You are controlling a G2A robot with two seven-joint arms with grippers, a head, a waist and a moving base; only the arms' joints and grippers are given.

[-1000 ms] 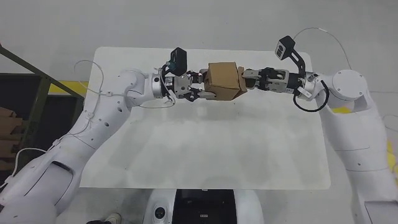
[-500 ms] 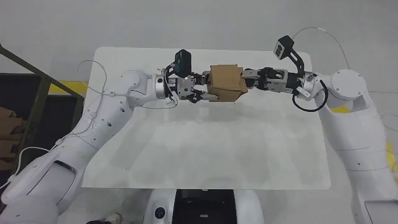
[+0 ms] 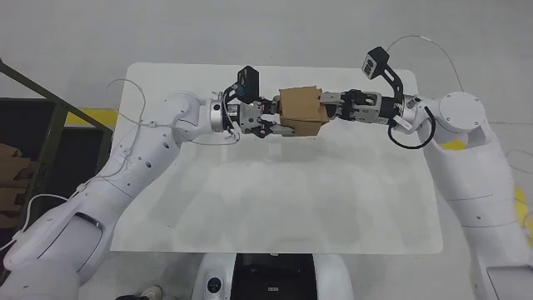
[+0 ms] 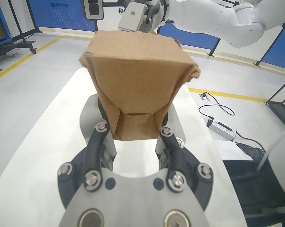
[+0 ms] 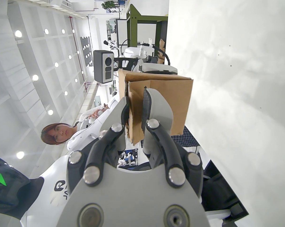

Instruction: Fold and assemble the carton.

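Observation:
The brown carton (image 3: 301,110) hangs above the far middle of the white table (image 3: 275,208), held between my two arms. My left gripper (image 3: 273,121) is at its left end. In the left wrist view the tapered, folded-in flaps of the carton (image 4: 137,72) sit between that gripper's (image 4: 136,131) fingers, touching both. My right gripper (image 3: 326,108) is at the opposite end. In the right wrist view it (image 5: 135,109) is shut on an edge panel of the carton (image 5: 166,105). The carton's underside is hidden.
A dark green rack (image 3: 33,108) stands off the table's left side, with flat cardboard (image 3: 8,175) below it. A power unit with cables (image 4: 220,128) lies on the floor beyond the table edge.
My left gripper has barely moved and still has the carton's end between its fingers. The carton has turned slightly. The right gripper has kept its hold.

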